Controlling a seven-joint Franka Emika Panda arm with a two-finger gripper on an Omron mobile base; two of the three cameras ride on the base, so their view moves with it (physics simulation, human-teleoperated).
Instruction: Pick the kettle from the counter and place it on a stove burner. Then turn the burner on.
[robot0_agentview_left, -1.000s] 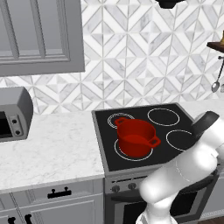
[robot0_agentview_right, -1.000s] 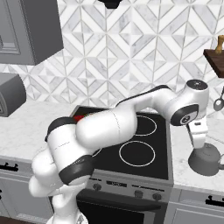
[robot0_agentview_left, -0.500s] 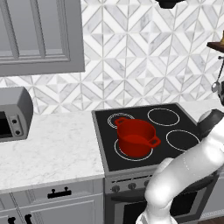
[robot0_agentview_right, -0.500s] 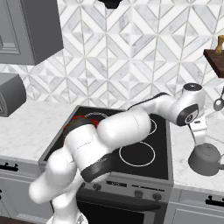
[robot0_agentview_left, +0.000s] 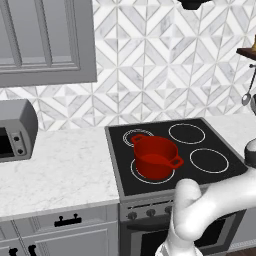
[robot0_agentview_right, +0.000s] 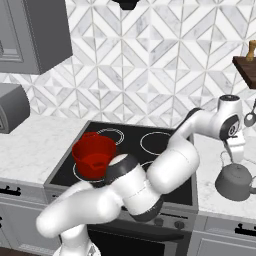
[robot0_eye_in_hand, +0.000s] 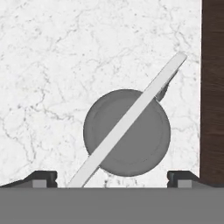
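The small grey kettle (robot0_agentview_right: 236, 181) stands on the white marble counter (robot0_agentview_right: 212, 172) to the right of the black cooktop. My gripper (robot0_agentview_right: 235, 151) hangs just above its arched handle, pointing down. From the hand view I look straight down on the kettle (robot0_eye_in_hand: 127, 131), with its thin handle crossing the domed body diagonally. The gripper (robot0_eye_in_hand: 111, 177) is open, and its fingertips (robot0_eye_in_hand: 41, 177) stand wide apart with nothing held. Two single-circle burners (robot0_agentview_left: 186, 133) (robot0_agentview_left: 209, 160) lie bare on the right half of the cooktop.
A red two-handled pot (robot0_agentview_left: 155, 157) sits on the front-left burner, and a double ring (robot0_agentview_left: 137, 136) lies behind it. A microwave (robot0_agentview_left: 15, 130) stands at the far left. A wooden shelf (robot0_agentview_right: 246, 65) and a hanging ladle (robot0_agentview_right: 249, 118) are above the kettle. A dark brown band (robot0_eye_in_hand: 213, 87) runs beside the counter.
The arm has shifted its posture, keeping the gripper over the kettle. The kettle and the red pot have not moved.
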